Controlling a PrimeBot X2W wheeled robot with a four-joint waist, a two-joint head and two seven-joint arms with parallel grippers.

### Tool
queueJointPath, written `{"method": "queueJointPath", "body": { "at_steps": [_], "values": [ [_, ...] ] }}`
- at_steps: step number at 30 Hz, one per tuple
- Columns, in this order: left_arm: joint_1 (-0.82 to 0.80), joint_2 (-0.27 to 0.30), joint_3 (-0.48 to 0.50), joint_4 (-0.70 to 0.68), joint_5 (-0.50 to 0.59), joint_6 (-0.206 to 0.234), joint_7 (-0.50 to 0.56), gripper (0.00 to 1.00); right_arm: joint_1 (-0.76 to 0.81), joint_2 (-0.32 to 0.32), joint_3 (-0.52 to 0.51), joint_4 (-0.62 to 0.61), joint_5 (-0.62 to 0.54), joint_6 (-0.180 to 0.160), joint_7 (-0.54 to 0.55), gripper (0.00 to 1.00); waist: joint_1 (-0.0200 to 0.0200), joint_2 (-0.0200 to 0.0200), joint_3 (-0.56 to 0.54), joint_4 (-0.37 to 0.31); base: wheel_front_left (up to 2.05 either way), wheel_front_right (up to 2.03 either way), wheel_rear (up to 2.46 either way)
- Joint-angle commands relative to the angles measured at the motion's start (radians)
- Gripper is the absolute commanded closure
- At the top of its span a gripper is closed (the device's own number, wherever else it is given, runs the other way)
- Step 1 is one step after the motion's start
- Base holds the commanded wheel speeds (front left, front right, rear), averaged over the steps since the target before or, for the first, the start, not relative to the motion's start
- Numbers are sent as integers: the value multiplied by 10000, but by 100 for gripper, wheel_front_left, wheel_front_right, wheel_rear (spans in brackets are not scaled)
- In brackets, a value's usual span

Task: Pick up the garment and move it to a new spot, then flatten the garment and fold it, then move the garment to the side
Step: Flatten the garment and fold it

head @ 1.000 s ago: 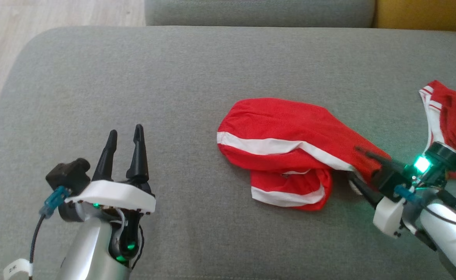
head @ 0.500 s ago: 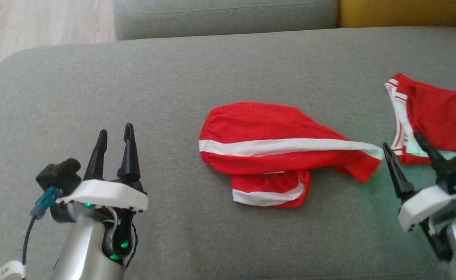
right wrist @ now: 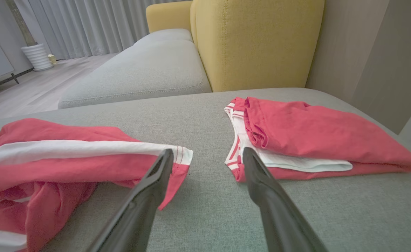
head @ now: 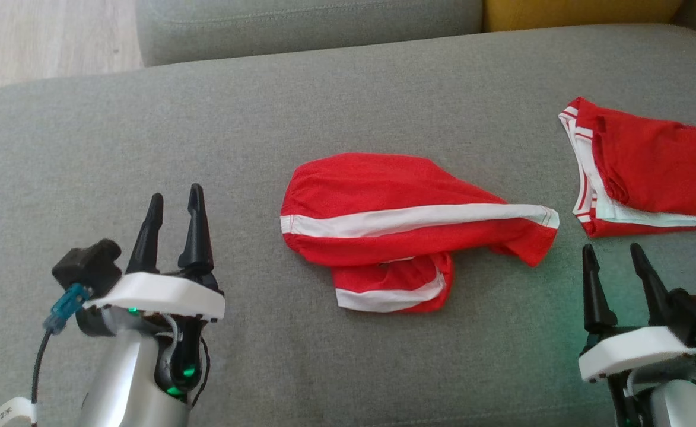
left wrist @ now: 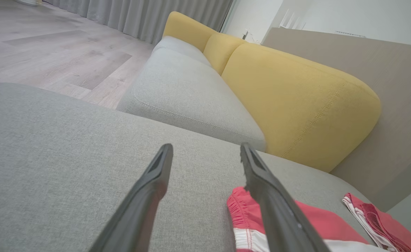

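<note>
In the head view, the garment (head: 395, 207), red with white stripes, is lying crumpled in the middle of the grey seat cushion (head: 264, 118), with one white-edged end reaching out to the right and a smaller fold tucking under its near side. The left gripper (head: 174, 193) is hovering over the near left of the cushion, well apart from the garment, its two fingers standing spread and holding nothing. The right gripper (head: 613, 249) is sitting at the near right, just beside the garment's right end without touching it, its fingers also parted and empty. A second folded garment (head: 656, 166) of the same red and white is resting at the far right.

In the left wrist view, the left gripper's fingers are pointing across bare grey fabric, wide apart, with the garment's gathered red edge showing behind the right finger. A yellow backrest (left wrist: 296, 98) is rising beyond the cushion and wooden floor (left wrist: 51, 52) is showing at the far left.

In the right wrist view, the open fingers are framing the gap between the two red pieces: the garment is spreading out on the left, its striped tip lying just beyond the left fingertip, and the folded garment is lying flat on the right.
</note>
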Motion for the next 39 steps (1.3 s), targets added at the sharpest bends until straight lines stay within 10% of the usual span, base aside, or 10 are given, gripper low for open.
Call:
{"method": "queueJointPath", "body": {
  "at_steps": [1, 12, 35, 36, 37, 38, 39],
  "values": [
    [-492, 112, 334, -321, -7, -40, -53, 0, -306, -41, 133, -360, 28, -9, -174, 0, 0, 0, 62, -20, 0, 0, 0],
    [-1435, 112, -1512, 1705, -771, -962, 1055, 0, -809, 63, 37, -584, 5, -9, -241, 0, 0, 0, 565, -98, 0, 0, 0],
    [-3037, 782, -3459, 3664, -2287, -1030, 1697, 0, -1154, 85, 84, -343, -13, -9, -464, 0, 0, 0, 1101, -490, 0, 0, 0],
    [-3067, 803, -3519, 3668, -2348, -1030, 1650, 15, -1161, 89, 87, -328, -10, -9, -468, 0, 0, 0, 1101, -488, 0, 0, 0],
    [-3098, 829, -3584, 3668, -2394, -1030, 1592, 77, -1166, 92, 88, -312, -6, -9, -471, 0, 0, 0, 1097, -485, 0, 0, 0],
    [-3132, 866, -3651, 3660, -2406, -1030, 1494, 100, -1168, 95, 87, -291, -6, -9, -473, 0, 0, 0, 1091, -478, 0, 0, 0],
    [-3158, 896, -3702, 3663, -2426, -1031, 1398, 100, -1171, 97, 88, -265, -12, -9, -470, 0, 0, 0, 1087, -468, 0, 0, 0]
  ]
}}
